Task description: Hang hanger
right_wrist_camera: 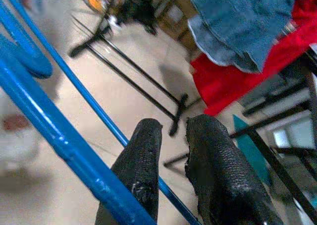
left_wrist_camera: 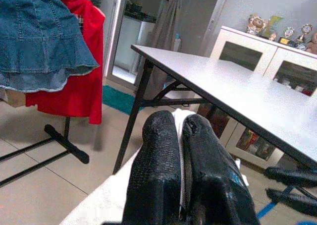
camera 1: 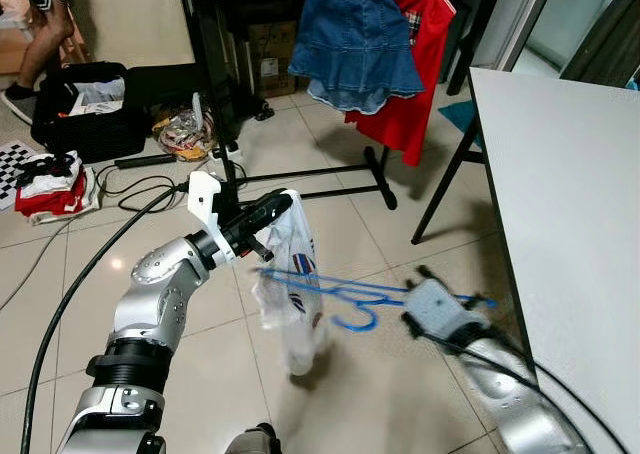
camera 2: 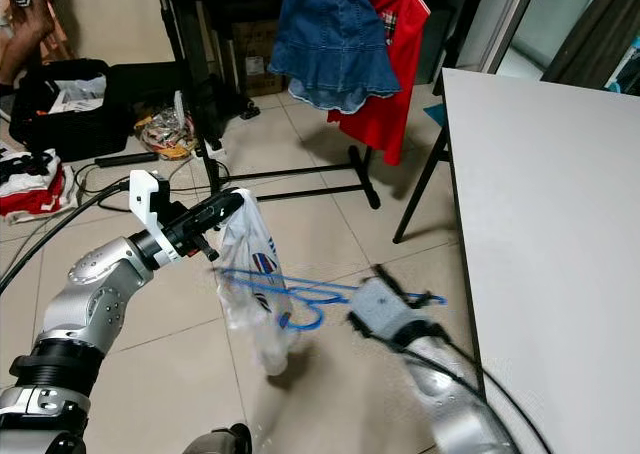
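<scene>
Carry step: hanger held low, well short of the black clothes rack (camera 1: 300, 174).
Left gripper (camera 1: 283, 206) pinches a white plastic bag (camera 1: 290, 294); right gripper (camera 1: 425, 284) clamps the blue plastic hanger (camera 1: 340, 292) (next: lift its hook to the rail).

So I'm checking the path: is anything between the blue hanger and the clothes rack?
Mostly open floor lies between the blue hanger, held by the right end effector, and the clothes rack; the left gripper and what it holds take up part of the path at the hanger's left end.
</scene>
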`<state>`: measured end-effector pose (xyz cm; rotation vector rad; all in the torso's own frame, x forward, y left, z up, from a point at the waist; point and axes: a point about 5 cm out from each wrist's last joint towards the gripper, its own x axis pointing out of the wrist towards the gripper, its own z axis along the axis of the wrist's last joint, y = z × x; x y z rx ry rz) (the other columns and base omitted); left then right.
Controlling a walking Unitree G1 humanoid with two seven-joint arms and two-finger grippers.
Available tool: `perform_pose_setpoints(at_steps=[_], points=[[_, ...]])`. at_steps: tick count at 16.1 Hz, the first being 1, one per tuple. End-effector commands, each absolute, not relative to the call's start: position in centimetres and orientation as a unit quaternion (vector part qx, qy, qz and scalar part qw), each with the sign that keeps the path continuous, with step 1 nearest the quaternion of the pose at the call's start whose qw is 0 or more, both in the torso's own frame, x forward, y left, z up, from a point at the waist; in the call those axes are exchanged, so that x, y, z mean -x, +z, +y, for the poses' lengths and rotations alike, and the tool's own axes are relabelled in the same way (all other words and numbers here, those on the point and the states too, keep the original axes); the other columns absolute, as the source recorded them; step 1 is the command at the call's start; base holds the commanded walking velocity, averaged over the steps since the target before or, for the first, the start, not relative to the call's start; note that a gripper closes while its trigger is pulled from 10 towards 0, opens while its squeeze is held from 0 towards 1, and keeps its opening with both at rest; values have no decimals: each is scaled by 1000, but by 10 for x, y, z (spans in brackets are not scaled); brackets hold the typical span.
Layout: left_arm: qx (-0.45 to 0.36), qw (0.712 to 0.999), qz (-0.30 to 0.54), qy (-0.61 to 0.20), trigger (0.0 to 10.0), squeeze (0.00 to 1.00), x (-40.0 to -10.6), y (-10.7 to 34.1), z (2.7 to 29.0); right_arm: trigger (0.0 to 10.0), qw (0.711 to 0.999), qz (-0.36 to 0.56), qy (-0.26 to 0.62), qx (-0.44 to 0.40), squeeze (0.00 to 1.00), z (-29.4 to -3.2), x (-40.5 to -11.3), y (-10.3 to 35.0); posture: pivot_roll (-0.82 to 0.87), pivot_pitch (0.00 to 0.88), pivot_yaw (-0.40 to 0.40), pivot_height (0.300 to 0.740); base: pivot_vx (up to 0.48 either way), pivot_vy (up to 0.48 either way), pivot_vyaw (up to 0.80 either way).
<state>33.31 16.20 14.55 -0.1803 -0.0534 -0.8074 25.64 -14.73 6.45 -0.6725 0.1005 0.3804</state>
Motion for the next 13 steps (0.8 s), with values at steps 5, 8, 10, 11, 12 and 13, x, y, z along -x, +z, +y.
perform_pose_setpoints(at_steps=[5,8,10,11,12,13], points=[[84,913,-35,-398,10000,0,-335,151,159,10000,924,44,166,342,0,-145,-262,64,82,124,24,740,0,0,0],[84,913,-34,-397,10000,0,-335,151,160,10000,925,49,156,343,0,-156,-262,65,82,124,23,740,0,0,0],[83,914,-33,-396,10000,0,-334,150,161,10000,927,52,158,336,0,-166,-257,66,80,123,24,740,0,0,0],[83,914,-33,-396,10000,0,-334,150,161,10000,926,53,162,337,0,-170,-253,65,80,123,24,740,0,0,0],[83,914,-33,-396,10000,0,-335,150,161,10000,924,55,168,338,0,-172,-251,65,75,123,24,740,0,0,0],[83,914,-32,-397,10000,0,-335,150,161,10000,924,57,172,338,0,-174,-248,64,72,123,26,740,0,0,0]])
